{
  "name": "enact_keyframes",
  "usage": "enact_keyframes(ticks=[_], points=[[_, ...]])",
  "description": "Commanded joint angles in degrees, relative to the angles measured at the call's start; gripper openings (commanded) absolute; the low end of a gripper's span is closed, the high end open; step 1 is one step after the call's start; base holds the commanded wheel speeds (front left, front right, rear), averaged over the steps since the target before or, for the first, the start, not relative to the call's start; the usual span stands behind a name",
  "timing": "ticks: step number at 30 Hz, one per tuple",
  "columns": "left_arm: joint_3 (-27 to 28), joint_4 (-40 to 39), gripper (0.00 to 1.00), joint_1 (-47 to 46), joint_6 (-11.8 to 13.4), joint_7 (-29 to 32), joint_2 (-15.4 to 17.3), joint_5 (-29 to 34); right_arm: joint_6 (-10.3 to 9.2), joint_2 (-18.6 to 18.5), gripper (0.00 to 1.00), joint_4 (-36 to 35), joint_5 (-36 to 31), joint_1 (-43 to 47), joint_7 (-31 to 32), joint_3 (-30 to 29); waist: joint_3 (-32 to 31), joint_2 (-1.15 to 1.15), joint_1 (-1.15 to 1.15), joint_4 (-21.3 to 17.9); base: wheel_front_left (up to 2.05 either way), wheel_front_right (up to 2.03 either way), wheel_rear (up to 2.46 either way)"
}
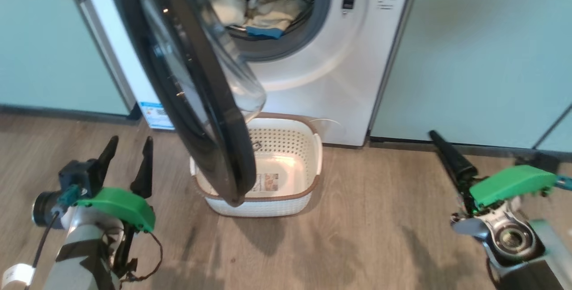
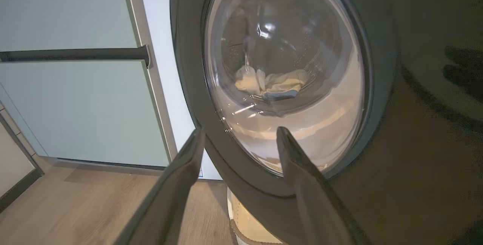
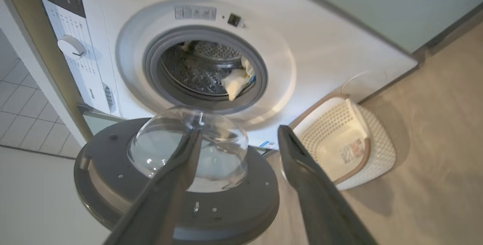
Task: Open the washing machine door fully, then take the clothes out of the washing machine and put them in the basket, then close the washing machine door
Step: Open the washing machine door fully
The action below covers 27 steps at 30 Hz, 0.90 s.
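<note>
Left gripper [image 1: 129, 147], spread and empty, sits just left of the half-open washing machine door [image 1: 201, 102], nearer than right gripper [image 3: 239, 130].

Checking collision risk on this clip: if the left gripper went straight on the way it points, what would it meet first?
Probably the washing machine door: the open left gripper aims at its dark rim and the lower edge of its glass. How near it is cannot be judged.
</note>
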Motion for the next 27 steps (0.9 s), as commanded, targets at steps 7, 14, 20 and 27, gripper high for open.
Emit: enact_keyframes(ticks=[7, 14, 20, 27], points=[[4.1, -1.7, 1.00, 0.2, 0.0, -0.4, 2.5, -1.1, 0.21, -7.1, 1.00, -3.2, -10.9, 0.2, -17.8, 6.5, -0.8, 0.00, 0.00, -3.2, 0.00, 0.00, 0.00], [5.2, -1.8, 1.00, 1.4, -0.1, -0.4, 2.5, -1.3, 0.21, -10.0, 1.00, -1.0, -20.4, 0.8, -22.4, 4.9, -1.2, 0.00, 0.00, -5.1, 0.00, 0.00, 0.00], [5.2, -1.9, 1.00, 1.5, -0.1, -0.4, 2.0, -1.4, 0.21, -7.2, 1.00, -4.1, -37.0, 5.6, -22.4, -6.2, -1.3, 0.00, 0.00, -5.7, 0.00, 0.00, 0.00], [4.6, -1.7, 1.00, 1.6, -0.1, -0.4, 1.7, -1.8, 0.21, -4.9, 1.00, -5.8, -49.5, 10.0, -22.4, -11.8, -1.6, 0.00, 0.00, -5.4, 0.00, 0.00, 0.00]])
